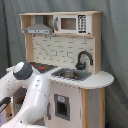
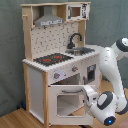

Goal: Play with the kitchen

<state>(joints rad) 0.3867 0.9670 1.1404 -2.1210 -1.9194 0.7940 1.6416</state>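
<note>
Right now I have the arm bent low in front of the kitchen, which stands on the wooden floor against a grey backdrop. In the second exterior view the oven door hangs open, hinged along its bottom edge, its long edge running left to right. The jaws sit at the door's right end, on the second exterior view's right, touching or just beside it; I cannot tell whether they are wide, narrow or gripping. Any next move turns on that right edge. The first exterior view hides the door and wrist behind the arm, but shows the sink and faucet plainly.
</note>
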